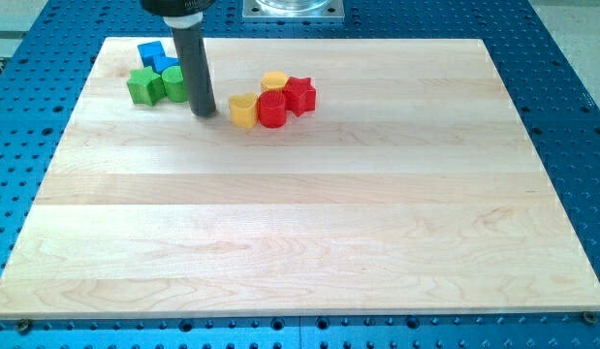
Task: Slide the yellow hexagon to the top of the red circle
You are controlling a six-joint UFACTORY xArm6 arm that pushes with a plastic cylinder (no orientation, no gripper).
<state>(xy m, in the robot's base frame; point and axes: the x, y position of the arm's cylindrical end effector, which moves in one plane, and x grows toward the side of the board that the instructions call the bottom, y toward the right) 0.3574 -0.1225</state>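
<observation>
Our wooden board (309,242) lies bare across its lower part. Our rod carries no jaws; my tip (205,112) rests between the green blocks (144,86) and the yellow heart (242,110). The yellow hexagon (274,80) touches the red circle (272,109) from above, beside the red star (300,95). Blue blocks (152,54) hug the top-left corner.

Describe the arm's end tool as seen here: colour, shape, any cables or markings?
A straight dark grey rod, cylindrical and plain, with no markings or cables visible. It hangs from a wider black mount cut off by the view's top. My tip is a blunt, flat end of the same width.
</observation>
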